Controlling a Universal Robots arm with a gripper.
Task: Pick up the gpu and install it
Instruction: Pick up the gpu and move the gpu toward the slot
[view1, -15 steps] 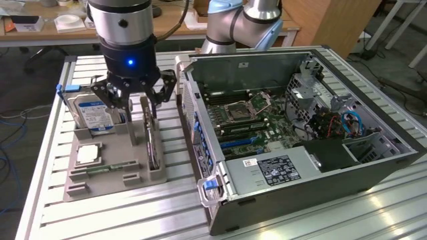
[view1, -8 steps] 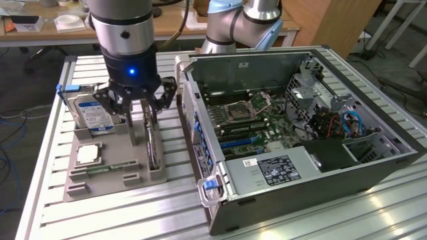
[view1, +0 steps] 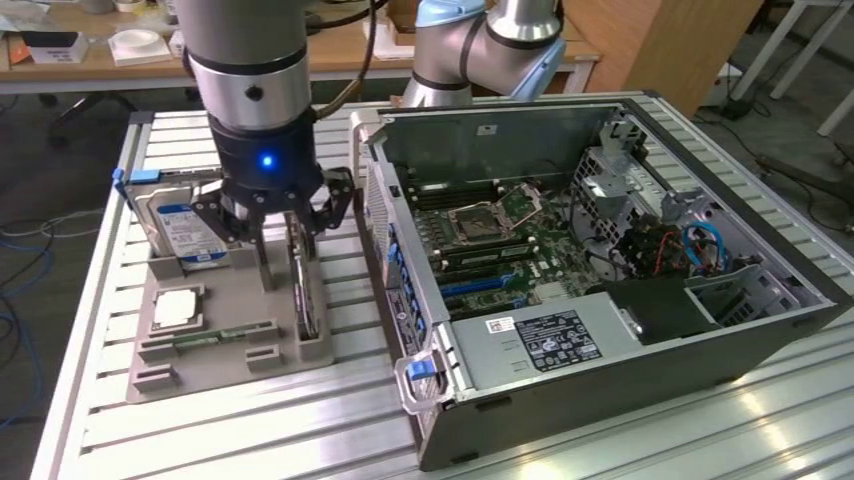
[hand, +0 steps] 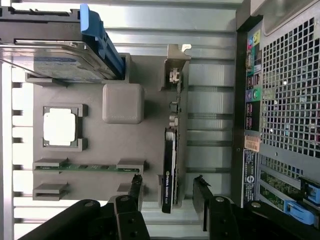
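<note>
- One gpu (view1: 308, 300) (hand: 170, 170) stands on its long edge in the slot posts along the tray's side nearest the case, with its metal bracket at the end towards the drive.
- One gripper (view1: 284, 258) (hand: 167, 186) hangs straight above the gpu's dark end, the end away from the bracket.
- Two fingers (hand: 136, 192) stand wide apart, one on each side of the card. A gap shows on both sides, so they are not clamped on it and hold nothing.
- One grey tray (view1: 227, 300) (hand: 145, 150) lies flat on the table and carries all the loose parts.
- One raised grey block (hand: 123, 102) sits on the tray just beside the gpu, between it and the CPU.
- One memory stick (view1: 214, 338) (hand: 85, 167) rests on edge in two small holders, beside the gripper's far finger.
- One CPU (view1: 176, 308) (hand: 59, 127) lies flat in a square pocket, well apart from the gpu.
- One hard drive (view1: 187, 235) (hand: 55, 55) with a blue-white label stands upright at the tray's far end, and a blue handle (hand: 100, 35) shows on it.
- One open case (view1: 641, 390) (hand: 290, 100) lies on its side at the exterior view's right of the tray, with its rear ports facing the tray.
- One motherboard (view1: 507, 240) shows inside it.
- One slatted metal table (view1: 267, 430) (hand: 210, 100) bears both the tray and the case.
</note>
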